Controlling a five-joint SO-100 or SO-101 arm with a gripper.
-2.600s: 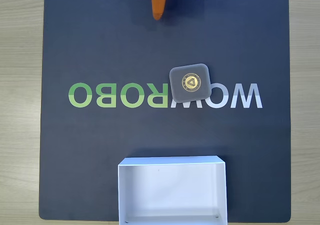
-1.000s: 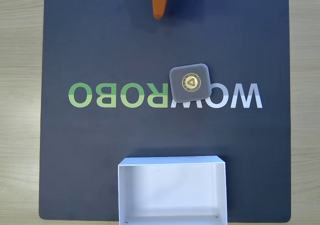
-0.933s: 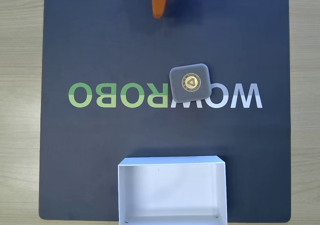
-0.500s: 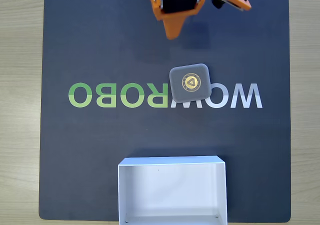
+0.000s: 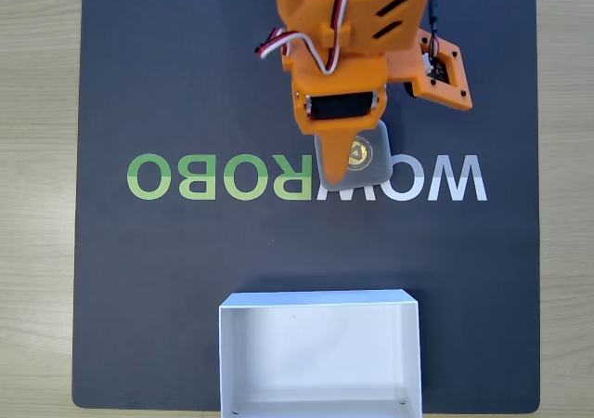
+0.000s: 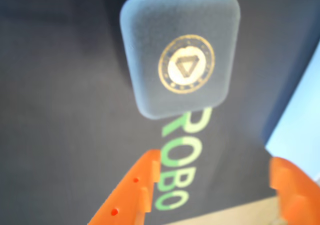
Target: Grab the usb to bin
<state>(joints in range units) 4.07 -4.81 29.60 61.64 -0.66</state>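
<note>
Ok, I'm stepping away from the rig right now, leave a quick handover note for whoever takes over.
Gripper: jaws open and empty, hovering over the usb; in the wrist view the two orange fingers sit apart with the case ahead of them, not between them.
Usb: flat on the dark mat, over the middle of the printed lettering, partly covered by the arm in the fixed view.
Bin: at the mat's bottom edge in the fixed view, nothing in it.
Done: approach only; nothing grasped.
Left: lower, close on the usb, carry it to the bin, release.
</note>
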